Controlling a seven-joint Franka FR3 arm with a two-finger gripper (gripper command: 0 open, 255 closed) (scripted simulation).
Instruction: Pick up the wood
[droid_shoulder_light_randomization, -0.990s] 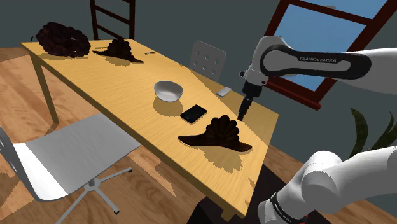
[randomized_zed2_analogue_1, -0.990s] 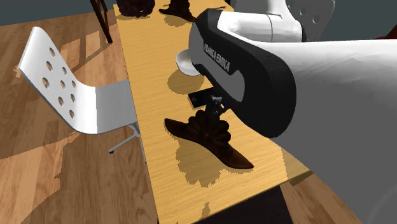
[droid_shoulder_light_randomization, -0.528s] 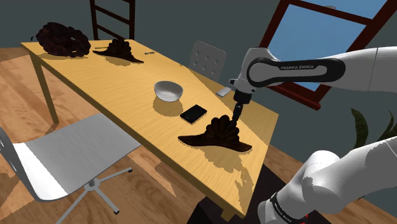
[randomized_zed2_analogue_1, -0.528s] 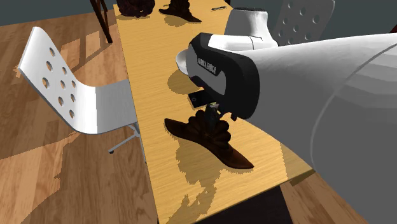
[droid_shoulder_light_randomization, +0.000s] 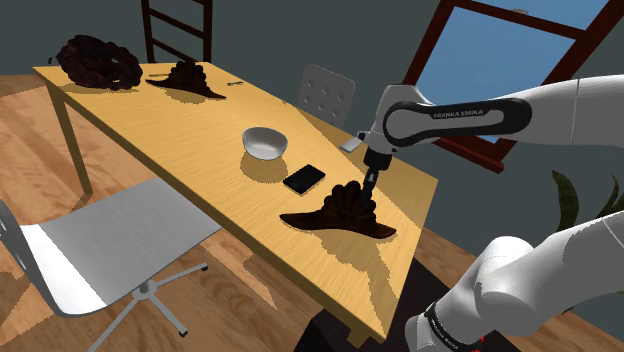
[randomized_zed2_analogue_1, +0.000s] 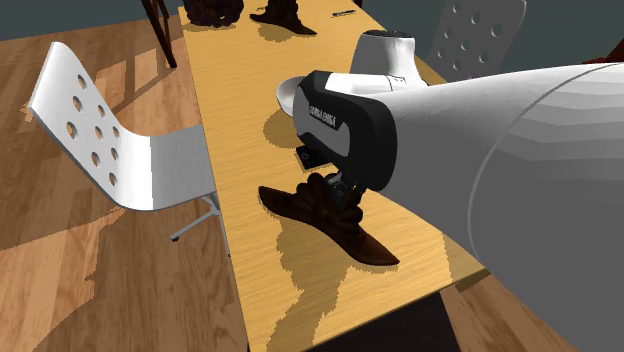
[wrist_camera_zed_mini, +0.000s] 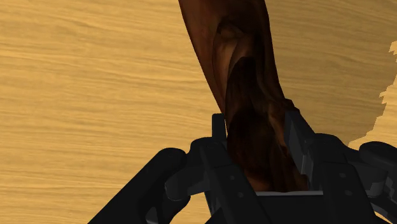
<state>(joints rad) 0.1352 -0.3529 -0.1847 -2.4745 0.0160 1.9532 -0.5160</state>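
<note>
The dark brown carved wood piece (droid_shoulder_light_randomization: 340, 212) lay flat on the pale yellow wooden table (droid_shoulder_light_randomization: 180, 130), right of centre in the shoulder view and close to the table's lower-right end. It had a ridged hump in the middle and a thin tail pointing toward the lower right. In the second exterior view the piece (randomized_zed2_analogue_1: 325, 215) sat at mid-frame, with its shadow spreading below it on the tabletop.

I saw the black two-finger gripper (droid_shoulder_light_randomization: 368, 185) set down on top of the hump. In the wrist view the gripper (wrist_camera_zed_mini: 257, 121) straddled the hump's ridge (wrist_camera_zed_mini: 248, 95). The wood filled the gap and met both fingers (wrist_camera_zed_mini: 219, 130), so I read the claw as clenched on it. The base of the wood rested on the table.

Just to the upper left of the wood was a flat black phone-like slab (droid_shoulder_light_randomization: 304, 178), and beyond it a round white bowl (droid_shoulder_light_randomization: 264, 142). At the table's far upper-left end stood a second dark carved piece (droid_shoulder_light_randomization: 187, 78). A white perforated swivel chair (droid_shoulder_light_randomization: 110, 235) occupied the lower left.
</note>
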